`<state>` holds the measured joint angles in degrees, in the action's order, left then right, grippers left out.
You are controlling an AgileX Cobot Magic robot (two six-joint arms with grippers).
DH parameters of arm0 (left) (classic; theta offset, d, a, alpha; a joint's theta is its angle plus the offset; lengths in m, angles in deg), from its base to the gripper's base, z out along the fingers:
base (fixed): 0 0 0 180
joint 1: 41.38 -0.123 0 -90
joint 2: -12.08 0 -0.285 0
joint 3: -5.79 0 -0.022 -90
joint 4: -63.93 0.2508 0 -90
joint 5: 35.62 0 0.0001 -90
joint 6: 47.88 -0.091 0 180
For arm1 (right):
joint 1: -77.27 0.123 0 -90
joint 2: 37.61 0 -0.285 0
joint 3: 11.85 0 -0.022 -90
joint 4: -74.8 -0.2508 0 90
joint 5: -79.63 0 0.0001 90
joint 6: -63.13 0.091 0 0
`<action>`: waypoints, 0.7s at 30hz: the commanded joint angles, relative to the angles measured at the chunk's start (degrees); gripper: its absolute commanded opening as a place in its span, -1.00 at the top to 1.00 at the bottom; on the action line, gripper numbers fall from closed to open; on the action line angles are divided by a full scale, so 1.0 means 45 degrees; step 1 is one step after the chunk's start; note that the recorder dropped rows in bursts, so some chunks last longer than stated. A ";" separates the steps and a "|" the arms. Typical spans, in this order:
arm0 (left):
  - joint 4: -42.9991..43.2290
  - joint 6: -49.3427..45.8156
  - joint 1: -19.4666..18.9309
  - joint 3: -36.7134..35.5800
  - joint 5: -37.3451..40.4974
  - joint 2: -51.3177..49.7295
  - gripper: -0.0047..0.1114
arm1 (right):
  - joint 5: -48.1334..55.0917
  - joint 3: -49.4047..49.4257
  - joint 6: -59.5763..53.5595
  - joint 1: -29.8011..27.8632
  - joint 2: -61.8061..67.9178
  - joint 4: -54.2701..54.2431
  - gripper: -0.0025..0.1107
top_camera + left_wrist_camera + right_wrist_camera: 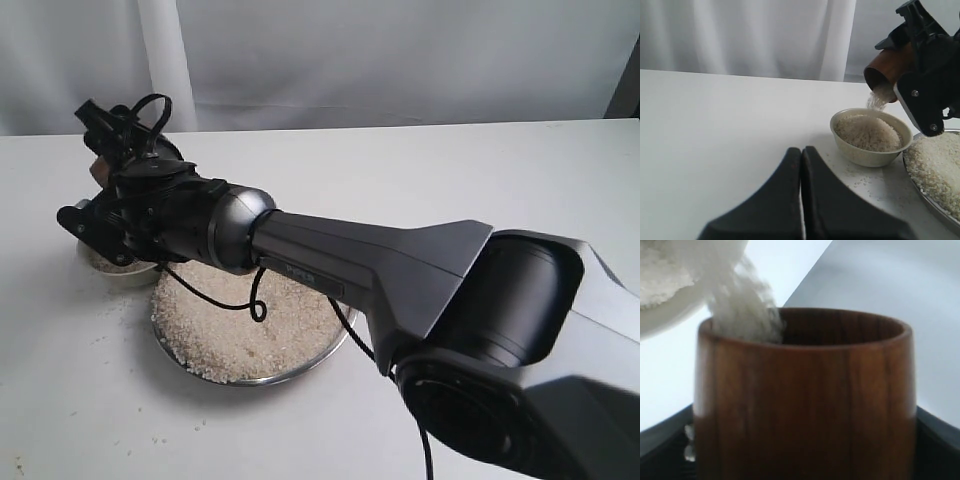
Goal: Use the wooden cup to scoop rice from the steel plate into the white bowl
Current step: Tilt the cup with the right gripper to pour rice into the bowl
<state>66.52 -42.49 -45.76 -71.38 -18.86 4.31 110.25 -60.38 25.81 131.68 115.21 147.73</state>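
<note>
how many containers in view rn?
3: steel plate on the table; white bowl right beside it; wooden cup held tilted over the bowl, pouring rice in. The right arm hides some table, so more could be hidden.

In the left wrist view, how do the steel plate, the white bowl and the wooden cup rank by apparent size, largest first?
1. steel plate: cropped by the frame edge, yet its rim's curve suggests the widest; unsure.
2. white bowl.
3. wooden cup, partly hidden by the right gripper, clearly narrower than the bowl.
</note>
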 commanded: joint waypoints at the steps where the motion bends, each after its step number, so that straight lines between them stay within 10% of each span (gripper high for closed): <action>1: -0.0016 0.0023 0.0082 -0.0010 -0.0102 -0.0005 0.92 | -0.0107 -0.0189 -0.0038 0.0055 -0.0145 0.0845 0.96; 15: -0.0016 0.0023 0.0082 -0.0010 -0.0102 -0.0005 0.92 | 0.0422 -0.0189 0.0077 0.0096 -0.0145 0.1737 0.96; 21: -0.0016 0.0023 0.0082 -0.0010 -0.0102 -0.0005 0.92 | 0.1032 -0.0217 0.4377 0.0022 -0.1043 -0.3983 0.96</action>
<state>66.52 -42.49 -45.76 -71.38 -18.86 4.31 112.85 -60.55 38.45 131.88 114.08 140.13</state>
